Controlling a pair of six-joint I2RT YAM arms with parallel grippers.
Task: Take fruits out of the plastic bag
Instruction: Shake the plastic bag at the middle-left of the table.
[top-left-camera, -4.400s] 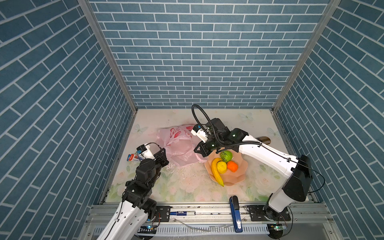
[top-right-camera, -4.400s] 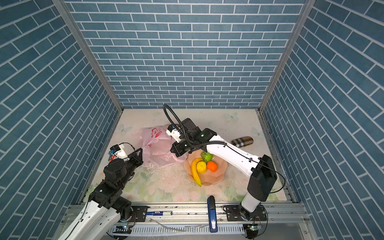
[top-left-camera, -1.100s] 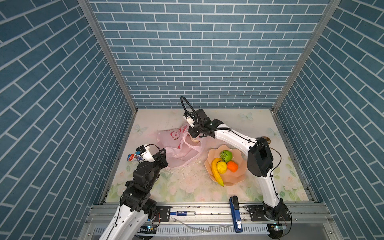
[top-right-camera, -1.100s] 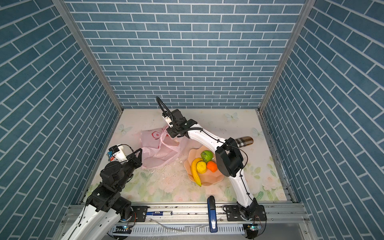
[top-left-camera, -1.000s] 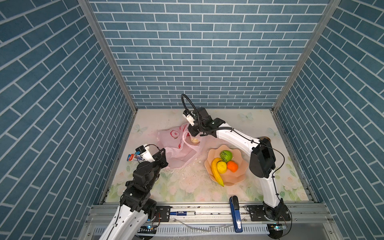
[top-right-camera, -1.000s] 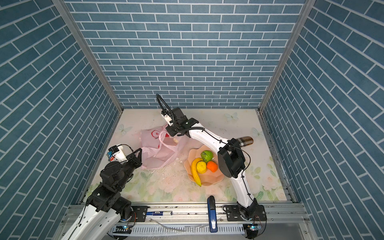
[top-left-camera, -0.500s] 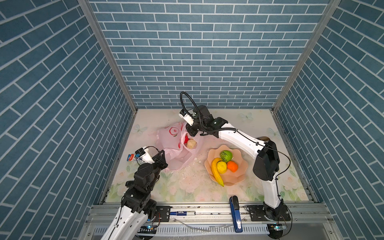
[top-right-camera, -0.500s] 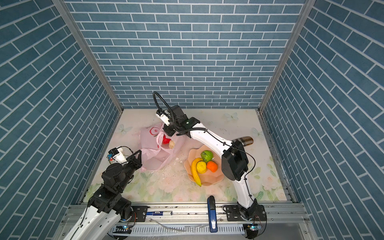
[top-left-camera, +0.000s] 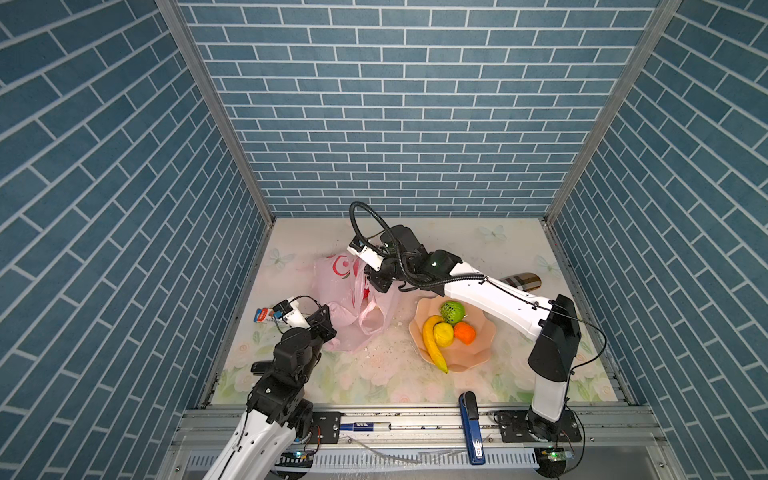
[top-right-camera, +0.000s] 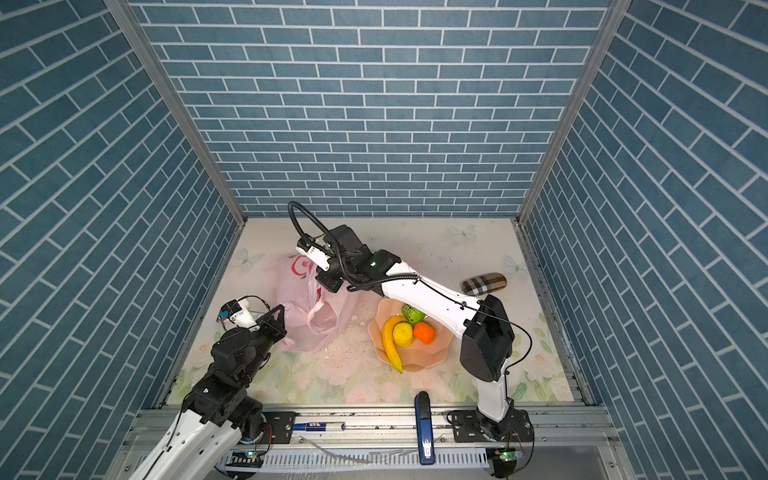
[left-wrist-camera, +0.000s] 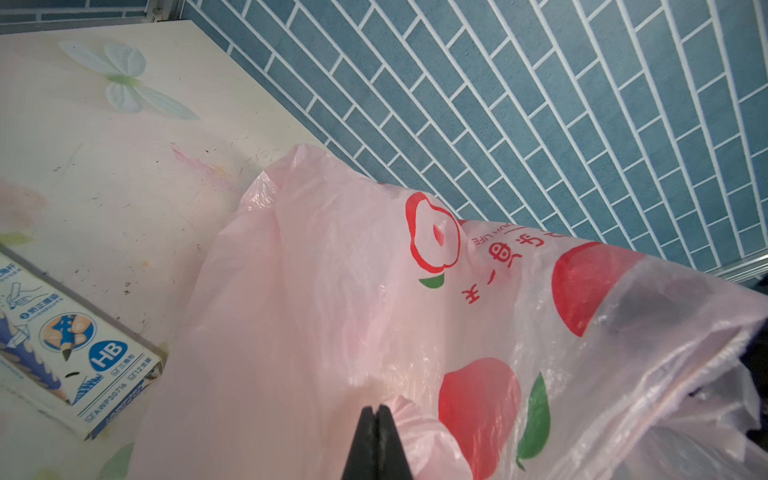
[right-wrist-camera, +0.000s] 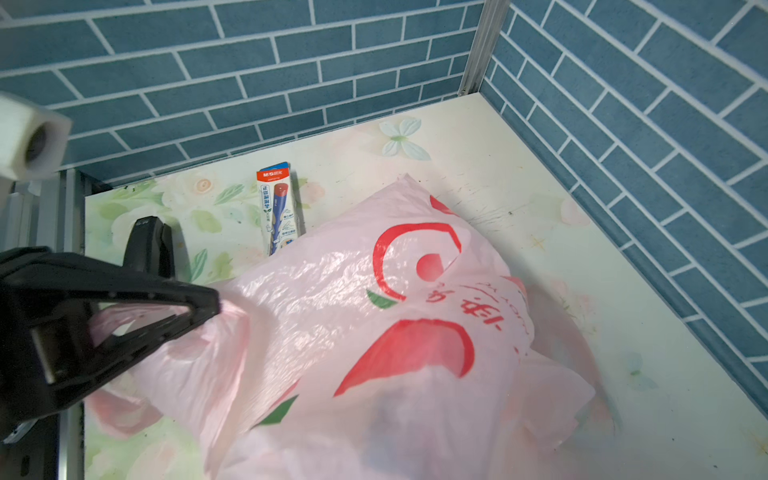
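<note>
Right now the bag (top-left-camera: 334, 291) is stretched between your two arms, and that line is what the coming move turns on. Your left gripper (left-wrist-camera: 376, 413) is clamped on a bunched strip of plastic at the near, low end. Your right gripper (top-left-camera: 379, 284) is closed at the far end, higher up. It looks to be pinching the film there, though its fingertips are buried in plastic. So the bag's long axis slopes from far and high down to near and low, toward your left arm.

One free handle (top-left-camera: 370, 322) droops on the side facing the bowl (top-left-camera: 473, 357), and I take that to mark the mouth. The bowl sits just right of the bag, apart from it, with four fruits (top-left-camera: 444, 334) in it. Any others are hidden in the folds. A red patch (top-left-camera: 365, 293) below the right gripper may be fruit or print; you cannot tell which.

Your right arm is nearer the bowl, so tipping the bag that way would likely fall to it, with the left as anchor.
</note>
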